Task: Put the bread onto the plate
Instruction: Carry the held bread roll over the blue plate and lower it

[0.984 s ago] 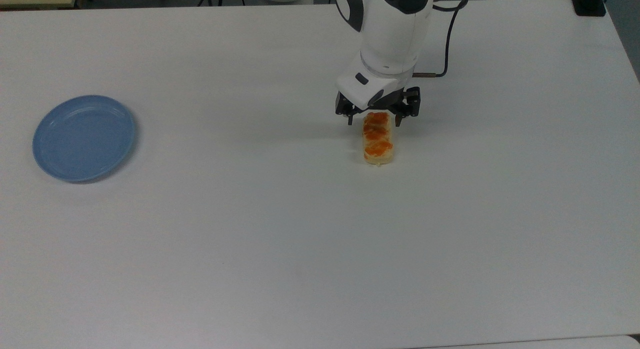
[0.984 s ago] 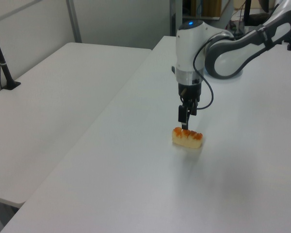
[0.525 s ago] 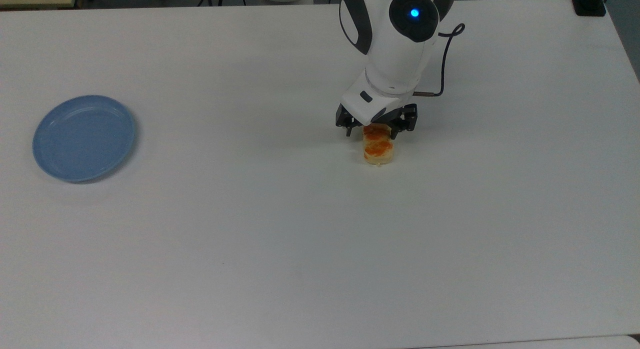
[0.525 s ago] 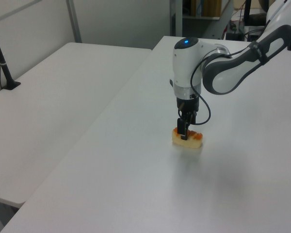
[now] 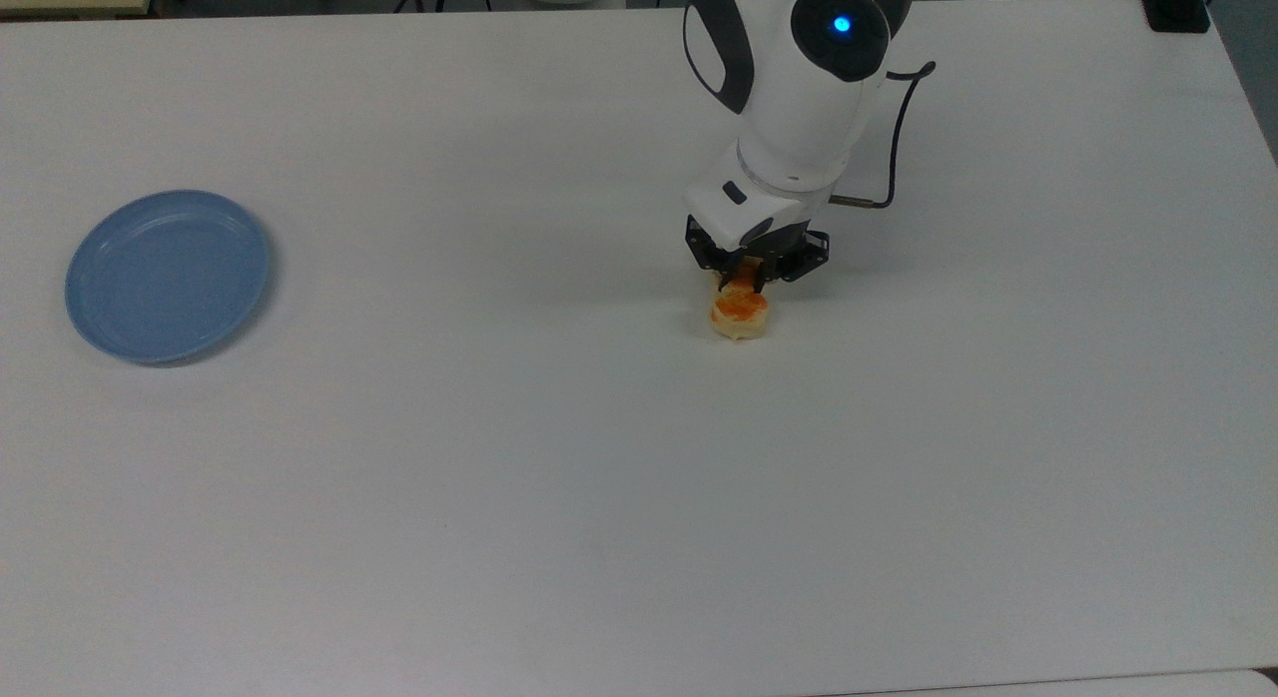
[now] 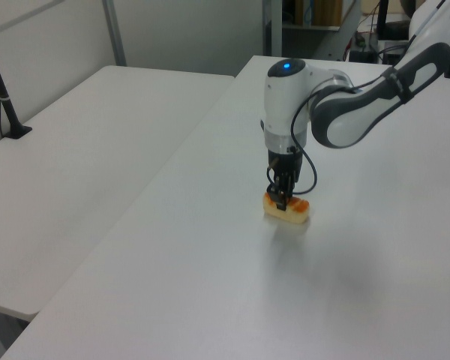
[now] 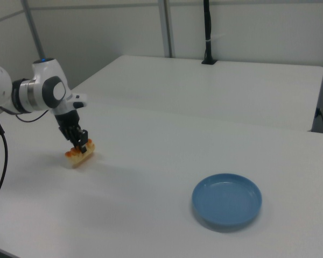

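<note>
straddling the bread across its short width, the gripper pinches it on the table; the plate lies well apart, toward the top view's left.

White table under me, matte, evenly lit. Second white table alongside, black post clamped at its far edge. Pale partition wall behind.

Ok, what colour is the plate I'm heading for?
Light blue all over, no pattern. The plate shows best in the right view.
</note>
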You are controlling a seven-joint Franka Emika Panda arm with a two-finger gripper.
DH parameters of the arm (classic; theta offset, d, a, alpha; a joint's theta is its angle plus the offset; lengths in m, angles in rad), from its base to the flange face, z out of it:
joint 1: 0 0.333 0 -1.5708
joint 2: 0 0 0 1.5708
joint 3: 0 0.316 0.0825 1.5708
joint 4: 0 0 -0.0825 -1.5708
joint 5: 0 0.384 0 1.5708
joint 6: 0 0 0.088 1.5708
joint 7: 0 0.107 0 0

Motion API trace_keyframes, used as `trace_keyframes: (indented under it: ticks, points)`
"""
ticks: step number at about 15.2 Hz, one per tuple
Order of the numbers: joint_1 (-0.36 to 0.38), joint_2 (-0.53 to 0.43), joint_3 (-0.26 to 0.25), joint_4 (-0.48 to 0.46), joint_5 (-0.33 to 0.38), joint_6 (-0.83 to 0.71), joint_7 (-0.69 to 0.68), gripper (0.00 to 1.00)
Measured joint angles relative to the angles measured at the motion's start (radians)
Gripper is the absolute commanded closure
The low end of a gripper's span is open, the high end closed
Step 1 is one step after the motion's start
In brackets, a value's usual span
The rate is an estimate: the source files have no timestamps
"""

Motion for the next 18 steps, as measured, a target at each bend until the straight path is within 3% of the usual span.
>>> trace_keyframes:
  ticks: [2,5,13,18]
  points:
    - [-0.038,-0.019,-0.002,0.037,0.000,-0.059,-0.025,0.68]
    - [-0.135,-0.068,-0.006,0.091,0.025,-0.149,-0.170,0.69]
    - [-0.552,-0.109,-0.017,0.180,0.070,-0.239,-0.698,0.68]
    - [-0.723,-0.090,-0.018,0.181,0.081,-0.239,-0.959,0.66]
